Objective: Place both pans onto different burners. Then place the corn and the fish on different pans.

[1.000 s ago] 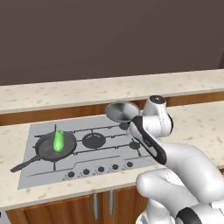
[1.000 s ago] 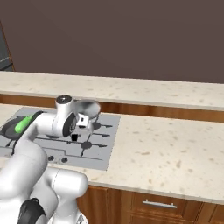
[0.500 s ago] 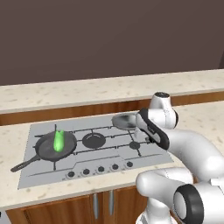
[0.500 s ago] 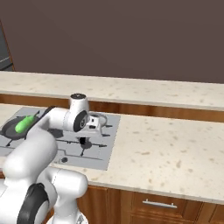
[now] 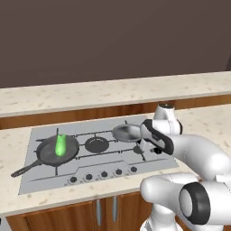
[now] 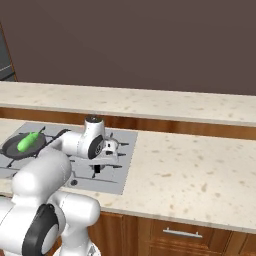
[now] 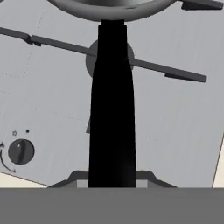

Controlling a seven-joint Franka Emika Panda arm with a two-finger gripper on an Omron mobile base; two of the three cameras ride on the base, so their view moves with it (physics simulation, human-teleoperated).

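A: Pans first. We log the black skillet [image 5: 57, 151] at the left of the hob [image 5: 40, 180] in the left base view, lower left of centre, sitting on the left burner, its long handle running down toward the lower left corner of the hob. The corn [image 5: 60, 145] lies inside it, bright green, tilted a little.

B: Agreed. In the right base view we see the same skillet [image 6: 15, 148] at the far left edge, with the corn [image 6: 28, 141] lying across it.

A: Silver pan [image 5: 127, 132]: centre of the left base view, over the right side of the hob, its bowl just left of the white arm. We cannot tell whether it rests on the grate or hangs slightly above it.

B: The hand view helps. Its dark handle [image 7: 112, 109] runs straight up the middle of the frame from the bottom edge, and the grey bowl [image 7: 111, 8] crosses the top edge. Beneath it we note a burner [image 7: 94, 59] with thin grate bars to either side, and a knob [image 7: 20, 151] at lower left.

A: Gripper [image 7: 112, 181] state?

B: Closed tight around the silver pan's handle; the fingers flank the handle at the bottom of the hand view.

A: The middle burner [image 5: 96, 144] stands bare between the two pans, with a row of knobs [image 5: 103, 173] along the hob's front edge.

B: We record no fish in any view.
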